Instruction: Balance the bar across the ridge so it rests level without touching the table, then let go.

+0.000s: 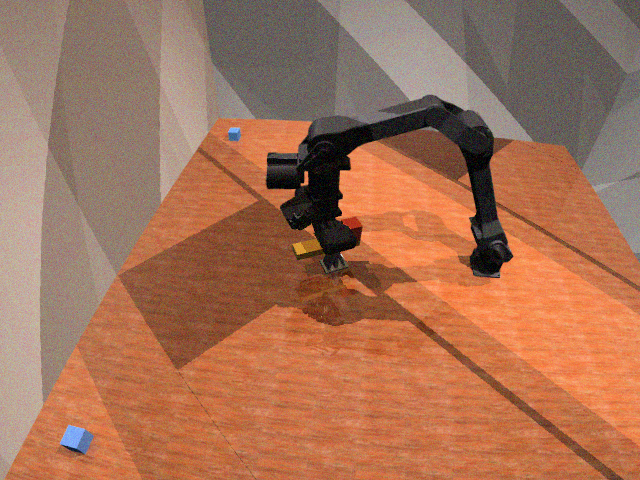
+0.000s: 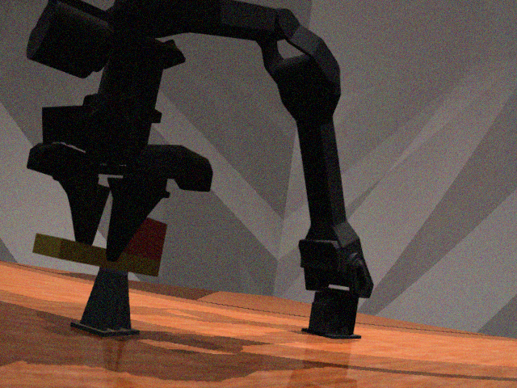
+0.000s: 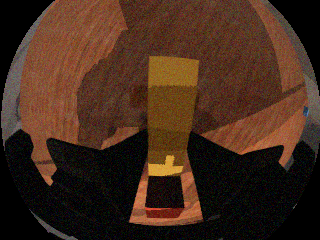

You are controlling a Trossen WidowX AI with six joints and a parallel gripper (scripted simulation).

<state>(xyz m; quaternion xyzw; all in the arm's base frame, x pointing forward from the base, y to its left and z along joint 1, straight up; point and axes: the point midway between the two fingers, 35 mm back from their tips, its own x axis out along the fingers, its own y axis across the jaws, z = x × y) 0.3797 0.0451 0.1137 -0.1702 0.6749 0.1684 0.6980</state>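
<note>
The yellow bar (image 1: 307, 249) (image 2: 75, 251) (image 3: 172, 110) is held off the table, with a red block (image 1: 353, 226) (image 2: 148, 240) (image 3: 164, 213) on top at one end. My gripper (image 2: 99, 252) (image 3: 168, 135) is shut on the bar between its two ends. The dark ridge stand (image 2: 107, 301) is directly under the bar. In the exterior view no gap shows between the bar's underside and the stand's top, but contact is hard to confirm. The bar slants down to the right there; that view is tilted, so I cannot tell if it is level. Fingers hide part of the bar.
A blue cube (image 1: 234, 134) is near the table's far left corner, and another blue cube (image 1: 76, 439) is near its front left edge. The arm's base stands on the table (image 1: 330, 413) to the right of the ridge stand. Shadows cross the table around the stand.
</note>
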